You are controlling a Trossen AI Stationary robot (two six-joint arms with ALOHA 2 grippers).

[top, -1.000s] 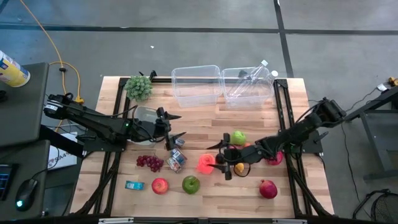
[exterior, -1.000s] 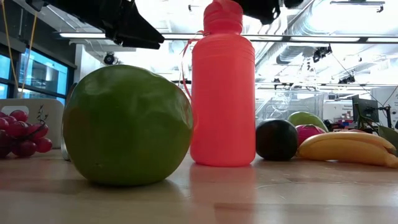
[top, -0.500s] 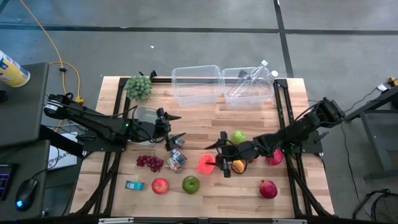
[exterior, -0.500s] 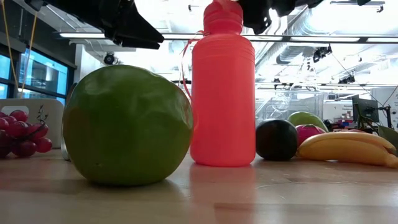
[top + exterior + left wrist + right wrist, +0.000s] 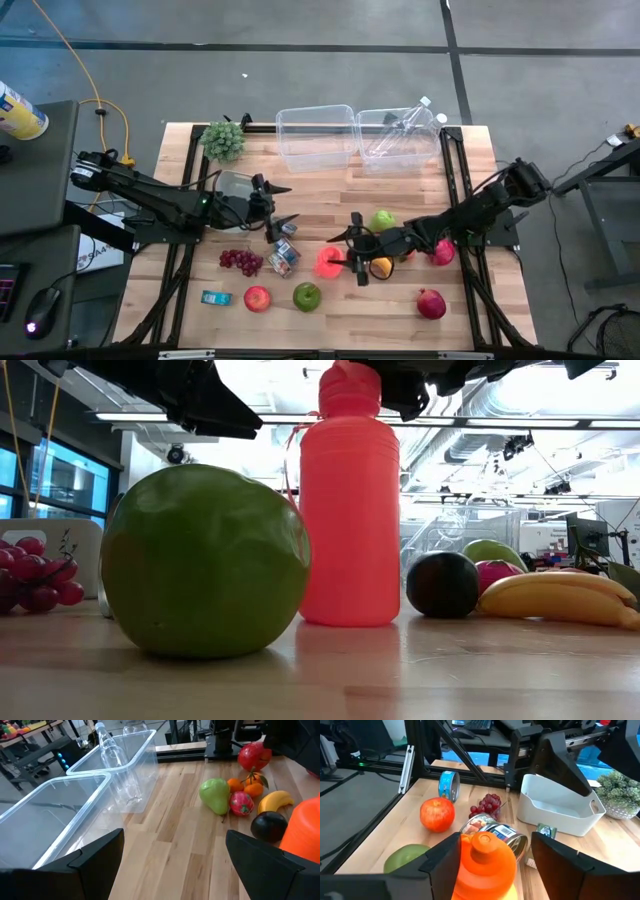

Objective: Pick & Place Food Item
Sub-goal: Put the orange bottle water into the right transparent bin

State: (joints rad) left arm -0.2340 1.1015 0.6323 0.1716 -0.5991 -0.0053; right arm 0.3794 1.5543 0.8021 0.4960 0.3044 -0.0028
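Bottle: one pink-red plastic bottle (image 5: 329,262) stands upright near the table's front middle, cap up, just behind the green apple (image 5: 307,296).
Right gripper: the right gripper (image 5: 353,250) sits at the bottle's cap; in the right wrist view one dark finger (image 5: 442,860) touches the side of the orange-looking cap and the other stands apart from it, so the jaws are part open around the cap and a firm hold cannot be told.
Left gripper: the left gripper (image 5: 283,204) hangs over the table's left half beside a white tub (image 5: 232,186), fingers spread wide, nothing between them.
Apples: two, the green one and a red one (image 5: 257,297) beside it at the front edge.
Other fruit: one bunch of red grapes (image 5: 240,261), one green pear (image 5: 384,220), two pomegranates (image 5: 431,303), one dark round fruit (image 5: 442,584), one banana (image 5: 555,600), two small oranges (image 5: 246,786).
Tins: two printed cans (image 5: 284,256) on their sides, one small blue tin (image 5: 215,297).
Bins: two clear bins (image 5: 316,136) at the back edge; the right one holds two clear empty bottles (image 5: 398,127).
Plant: one green leafy bunch (image 5: 223,140) at the back left corner.
Table: pale wood planks (image 5: 330,192).
Hard to see: from above, the right arm covers most of the fruit near the pear; in the low view the green apple hides the cans and most of the tub, and both arms are cut off at the top.
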